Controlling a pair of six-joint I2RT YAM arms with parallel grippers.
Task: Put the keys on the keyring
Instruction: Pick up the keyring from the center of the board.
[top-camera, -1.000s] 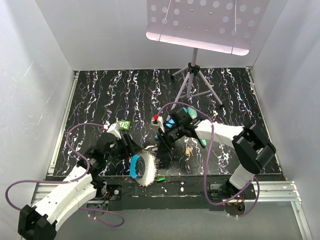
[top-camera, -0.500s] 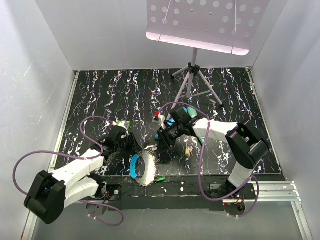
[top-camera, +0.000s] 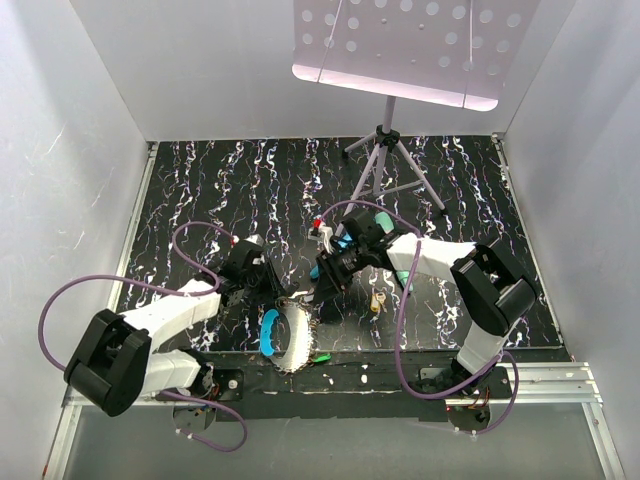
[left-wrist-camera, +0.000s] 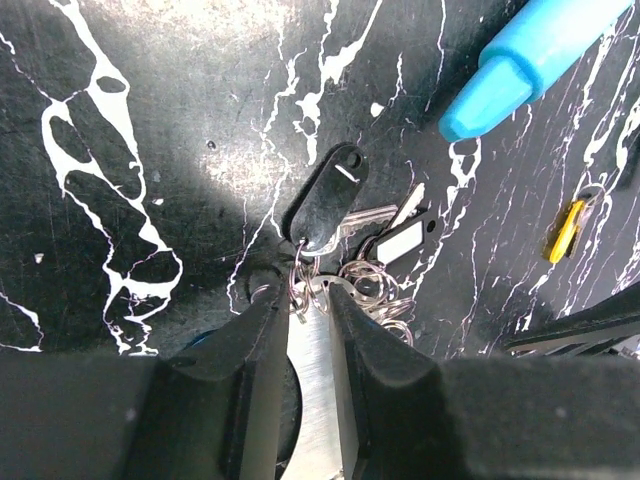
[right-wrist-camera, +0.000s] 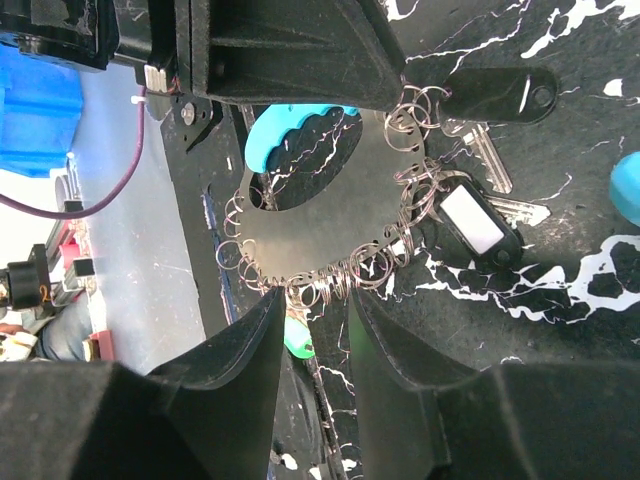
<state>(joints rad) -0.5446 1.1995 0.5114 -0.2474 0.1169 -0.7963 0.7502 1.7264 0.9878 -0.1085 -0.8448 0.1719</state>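
Observation:
The keyring (top-camera: 287, 338) lies at the table's front edge, a grey metal oval plate with a bright blue section (right-wrist-camera: 290, 135) and small wire rings round its rim. My left gripper (top-camera: 277, 293) reaches over its far end, and in the left wrist view my left gripper (left-wrist-camera: 308, 300) is part open over a shiny strip of the plate (left-wrist-camera: 312, 380). Two black-tagged keys (left-wrist-camera: 325, 200) hang off rings there. My right gripper (right-wrist-camera: 315, 305) stands open astride the rim rings, a green key (right-wrist-camera: 297, 338) well beyond the fingers. A yellow key (left-wrist-camera: 567, 230) lies loose to the right.
A blue stick (left-wrist-camera: 530, 55) lies just beyond the keyring. A tripod stand (top-camera: 385, 165) with a perforated white tray rises at the back centre. The table's front edge and metal rail (top-camera: 560, 380) run right beside the keyring. White walls close in both sides.
My left arm has swung in toward the keyring's far end and its jaws have narrowed over the plate. The right gripper has barely moved. The keyring stays put.

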